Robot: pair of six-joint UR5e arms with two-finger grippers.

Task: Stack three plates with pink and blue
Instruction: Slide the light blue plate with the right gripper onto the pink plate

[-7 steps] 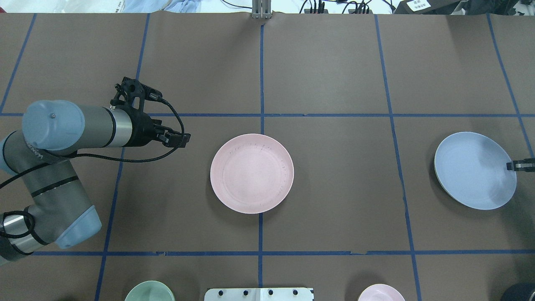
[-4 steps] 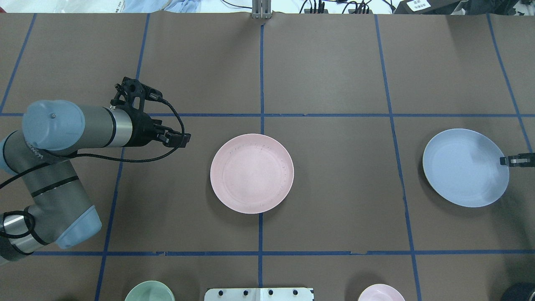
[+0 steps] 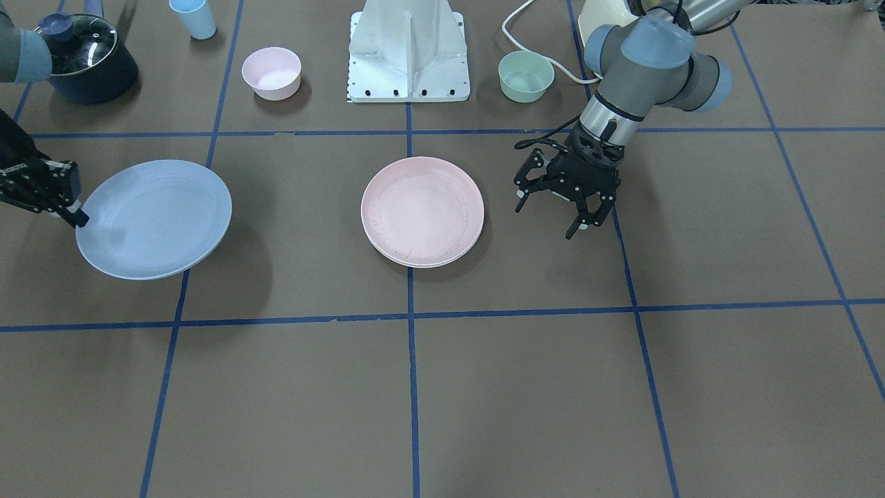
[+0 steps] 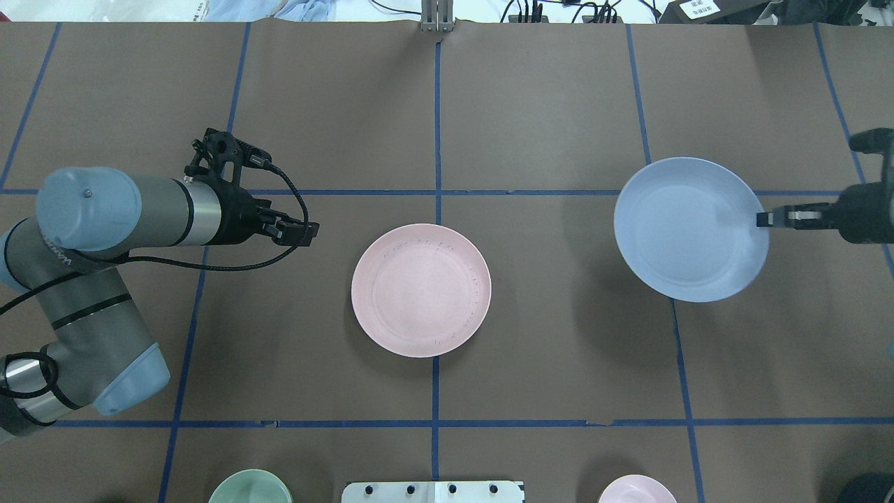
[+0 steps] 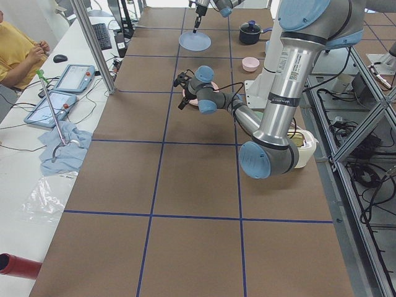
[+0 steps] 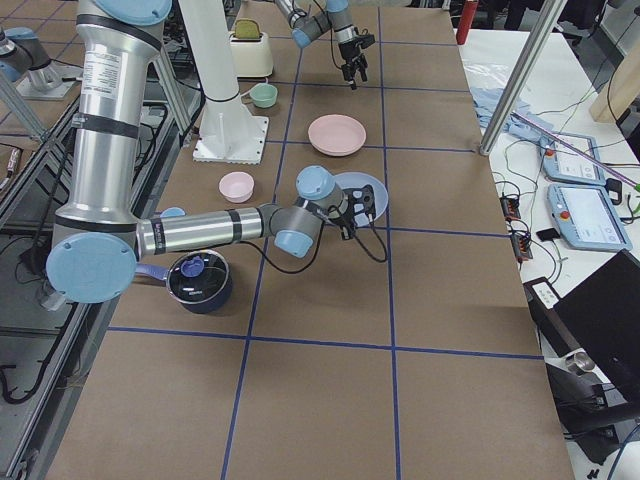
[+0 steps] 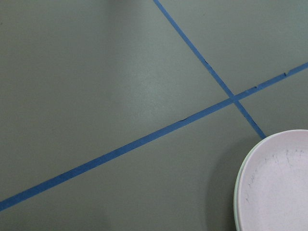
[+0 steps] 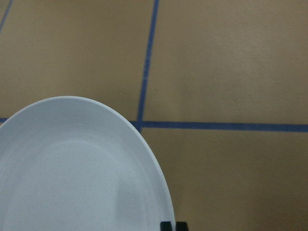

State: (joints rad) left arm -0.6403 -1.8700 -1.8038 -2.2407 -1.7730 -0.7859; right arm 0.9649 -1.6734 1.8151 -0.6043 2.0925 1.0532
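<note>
The right claw (image 4: 765,219) pinches the blue plate (image 4: 688,227) by its right rim, aloft above the worktop (image 4: 559,105), well right of the pink plate (image 4: 420,290). Probably light, stiff and slick; a rim pinch may let it tilt. The left claw (image 3: 550,218) hangs open.

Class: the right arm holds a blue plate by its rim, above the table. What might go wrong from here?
1. The right gripper pinches the blue plate only at its rim, so it may tilt or slip.
2. Released off-centre over the pink plate, it might sit skewed.
3. The open left gripper hangs beside the pink plate, and the blue plate could bump it.
</note>
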